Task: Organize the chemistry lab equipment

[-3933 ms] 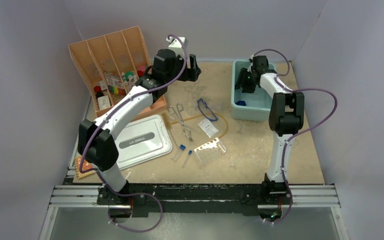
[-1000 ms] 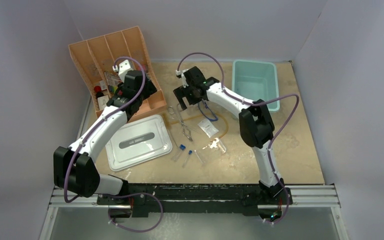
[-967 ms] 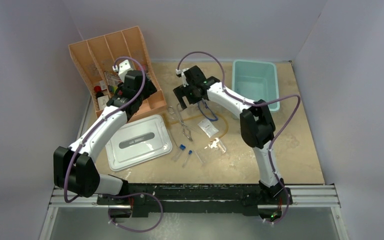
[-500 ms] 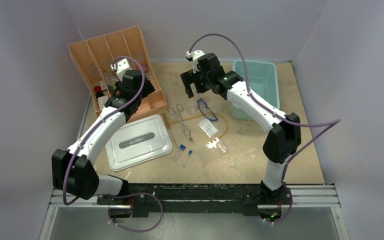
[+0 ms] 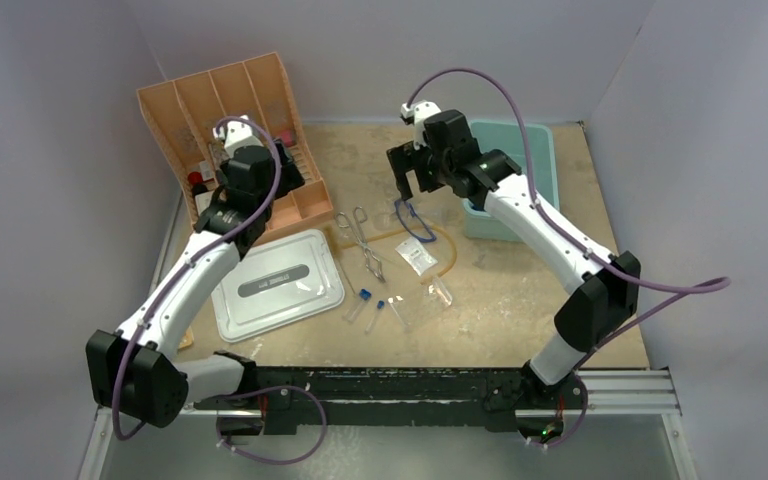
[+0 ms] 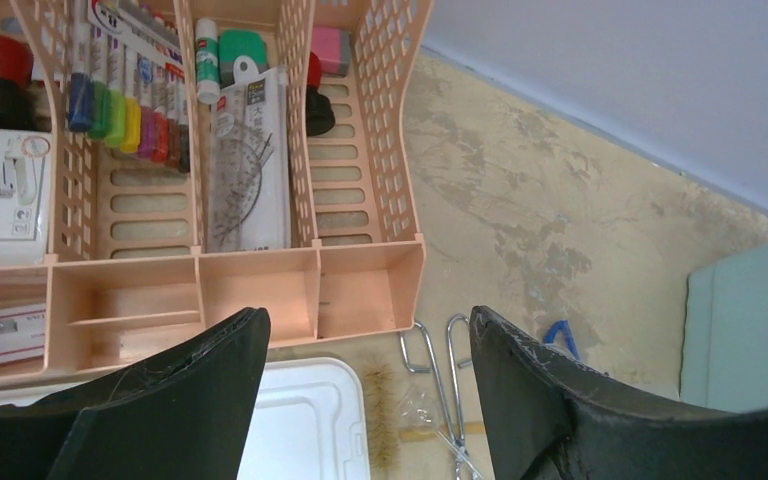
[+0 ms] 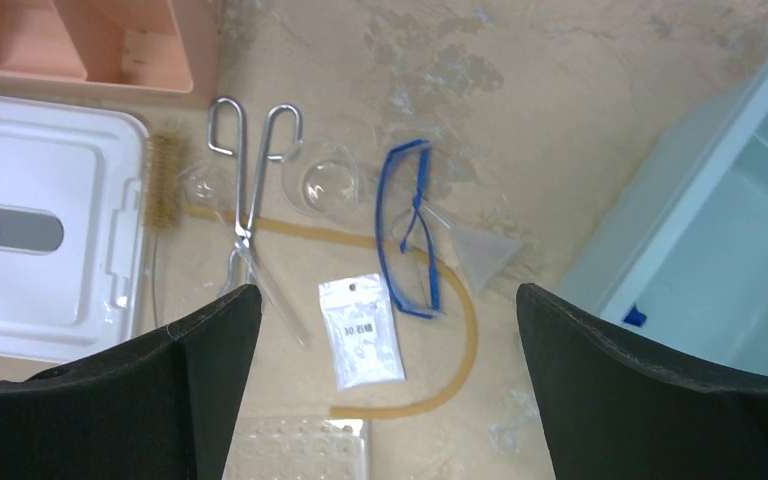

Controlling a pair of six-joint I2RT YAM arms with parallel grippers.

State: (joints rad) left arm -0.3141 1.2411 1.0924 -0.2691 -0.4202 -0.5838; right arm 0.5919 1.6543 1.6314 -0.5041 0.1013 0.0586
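Note:
The chemistry lab equipment lies loose mid-table. Metal forceps sit left of the blue-framed goggles. A small packet lies inside the curve of the tan tube. Nearer are two blue-capped test tubes and the clear holed rack. My right gripper hangs open and empty high above the goggles and packet. My left gripper is open and empty over the orange organizer's front edge.
The grey lid lies left of the forceps, a bristle brush along its edge. A clear dish and funnel sit by the goggles. The teal bin at the back right holds a blue piece.
My right arm has lifted and swung right, from above the forceps to above the goggles. My left arm has drifted slightly left over the organizer. Both grippers stayed open.

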